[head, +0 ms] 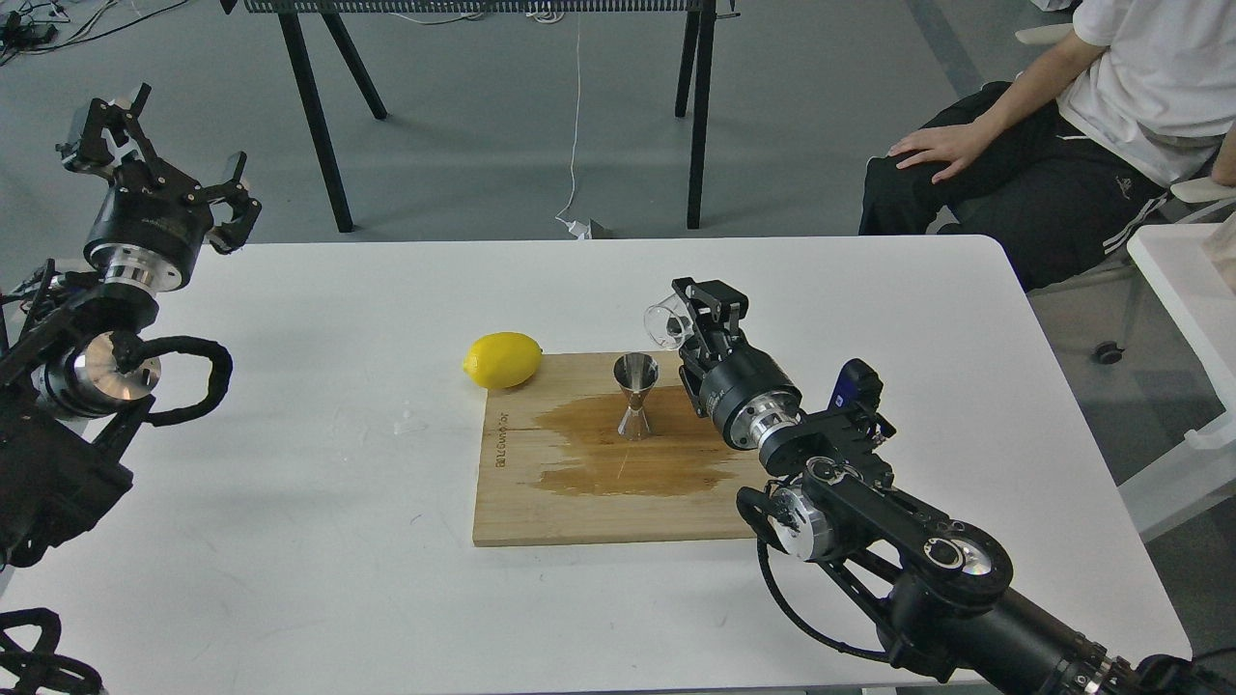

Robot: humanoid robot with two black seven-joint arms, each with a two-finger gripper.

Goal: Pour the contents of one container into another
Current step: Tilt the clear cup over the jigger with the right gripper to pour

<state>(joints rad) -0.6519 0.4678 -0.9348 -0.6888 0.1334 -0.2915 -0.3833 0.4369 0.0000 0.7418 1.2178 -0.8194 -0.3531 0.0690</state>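
Step in hand, as you would judge it: the pouring pass itself, or its tail end; no liquid is visible in the cup and no stream shows. Your right gripper point(688, 319), just right of frame centre, is clamped on the small clear glass cup point(666, 322), which lies tipped on its side with its mouth turned toward the left of the frame. The shiny stainless-steel hourglass jigger point(635, 396) stands upright at frame centre on the pale wooden cutting board point(541, 502), inside a broad brown wet stain point(628, 458) that spreads toward the lower part of the board. Cup sits above and a little to the right of the jigger's open top, apart from it, not touching; its mouth does not appear to hang squarely over the jigger's rim. If you mean to pour more, the next move likely calls for sliding the cup leftward until its lip is over the jigger mouth before tilting further; if the cup is spent, right it and set it down clear of the jigger. Risk: more spill on the board, or nudging the narrow-waisted jigger over. Your left gripper point(159, 145) is held high at upper left of the frame, fingers spread, holding nothing. A yellow lemon point(502, 359) rests at the board's upper-left corner.
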